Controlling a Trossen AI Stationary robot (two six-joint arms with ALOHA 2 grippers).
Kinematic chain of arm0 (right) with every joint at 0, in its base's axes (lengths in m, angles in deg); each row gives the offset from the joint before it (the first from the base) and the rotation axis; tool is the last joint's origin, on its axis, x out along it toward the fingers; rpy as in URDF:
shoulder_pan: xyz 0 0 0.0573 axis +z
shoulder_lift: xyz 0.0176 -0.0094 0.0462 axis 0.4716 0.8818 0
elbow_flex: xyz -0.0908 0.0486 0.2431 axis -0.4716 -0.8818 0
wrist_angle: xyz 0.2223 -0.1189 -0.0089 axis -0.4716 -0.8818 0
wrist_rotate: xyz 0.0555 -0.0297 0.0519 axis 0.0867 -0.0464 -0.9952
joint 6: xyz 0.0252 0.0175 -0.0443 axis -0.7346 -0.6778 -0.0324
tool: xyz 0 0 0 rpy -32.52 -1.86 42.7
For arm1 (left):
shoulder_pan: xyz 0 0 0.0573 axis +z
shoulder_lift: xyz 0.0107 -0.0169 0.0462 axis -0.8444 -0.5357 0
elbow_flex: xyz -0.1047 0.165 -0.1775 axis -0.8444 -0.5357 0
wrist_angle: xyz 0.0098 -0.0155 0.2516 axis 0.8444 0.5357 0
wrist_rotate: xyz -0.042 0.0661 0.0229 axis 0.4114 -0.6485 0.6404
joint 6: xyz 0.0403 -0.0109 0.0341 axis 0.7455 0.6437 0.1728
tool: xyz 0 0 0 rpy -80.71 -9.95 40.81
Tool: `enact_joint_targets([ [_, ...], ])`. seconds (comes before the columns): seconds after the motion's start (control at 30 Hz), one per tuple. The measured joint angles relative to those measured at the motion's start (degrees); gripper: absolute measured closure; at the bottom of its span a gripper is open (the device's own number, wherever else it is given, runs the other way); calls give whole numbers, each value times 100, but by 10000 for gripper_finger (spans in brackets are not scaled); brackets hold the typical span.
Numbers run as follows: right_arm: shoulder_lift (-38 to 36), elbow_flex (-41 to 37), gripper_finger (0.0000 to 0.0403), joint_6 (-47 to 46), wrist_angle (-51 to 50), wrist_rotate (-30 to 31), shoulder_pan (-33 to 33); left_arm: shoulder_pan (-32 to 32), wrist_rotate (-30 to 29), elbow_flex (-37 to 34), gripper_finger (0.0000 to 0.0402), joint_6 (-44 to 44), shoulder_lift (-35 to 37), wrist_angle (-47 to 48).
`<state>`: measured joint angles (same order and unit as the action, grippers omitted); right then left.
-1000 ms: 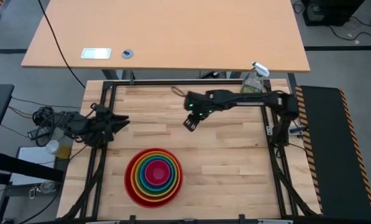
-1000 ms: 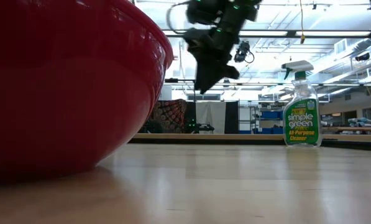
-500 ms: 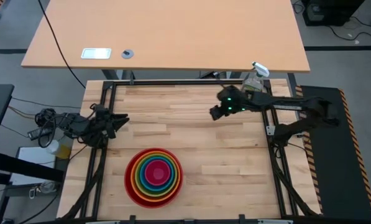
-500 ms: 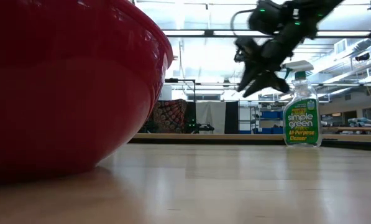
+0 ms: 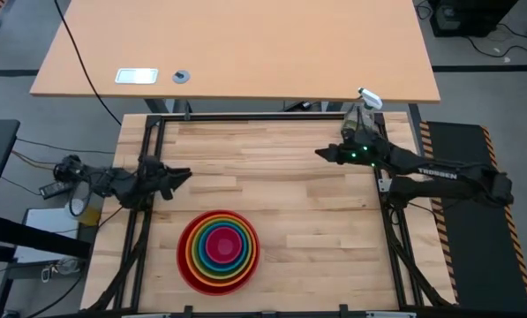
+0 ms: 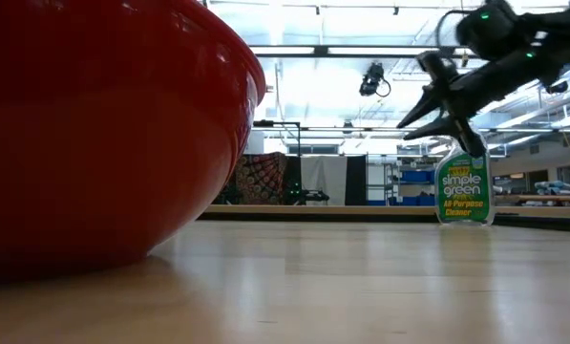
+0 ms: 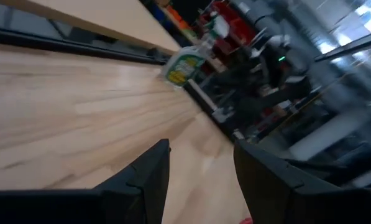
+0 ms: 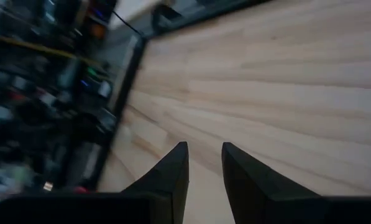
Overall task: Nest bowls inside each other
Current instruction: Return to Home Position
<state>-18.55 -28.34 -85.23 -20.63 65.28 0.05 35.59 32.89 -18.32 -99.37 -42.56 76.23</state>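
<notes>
Work table (image 5: 281, 199): pale butcher-block wood inside a black metal frame, seen from above and from table height.

(a) The six bowls (image 5: 218, 251) sit nested as one stack near the front edge of the table, left of centre. The red bowl (image 6: 94, 124) is outermost and the pink bowl (image 5: 219, 246) lies in the middle. At table height, the red wall fills the near left of the view.

(b) The left gripper (image 5: 186, 173) hangs above the table's left edge, beside the frame and apart from the stack. Its fingers (image 7: 149, 171) are spread and hold nothing.

(c) The right gripper (image 5: 319, 153) hangs above the far right part of the table, its arm stretched back over the right frame rail. Its fingers (image 6: 428, 69) are parted and empty.

(d) A clear spray bottle (image 6: 463, 182) with a green label stands upright at the far right corner.

Surroundings: a tan desk (image 5: 245, 44) stands beyond the table. A yellow-and-black striped strip (image 5: 440, 203) runs along the right side, and loose cables (image 5: 60, 168) lie at the left. The room behind is long, with ceiling strip lights.
</notes>
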Motion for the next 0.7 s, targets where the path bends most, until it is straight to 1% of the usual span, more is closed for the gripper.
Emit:
enact_joint_targets([
  [0.1,-359,-378,298,-31,522,152,-10,0,93,-371,222,-27,2,-770],
  [0.2,-728,-720,298,190,1549,300,21,0,236,-715,222,-48,-2,-1448],
  [0.33,-1117,-1107,298,256,2373,334,-17,0,285,-1047,222,-42,-2,-2184],
  [0.57,-1705,-1553,298,284,2430,295,-210,4,231,-1100,222,198,-2,-2785],
  [0.7,-2057,-1761,298,273,2450,211,-458,4,280,-1100,222,183,-2,-2811],
])
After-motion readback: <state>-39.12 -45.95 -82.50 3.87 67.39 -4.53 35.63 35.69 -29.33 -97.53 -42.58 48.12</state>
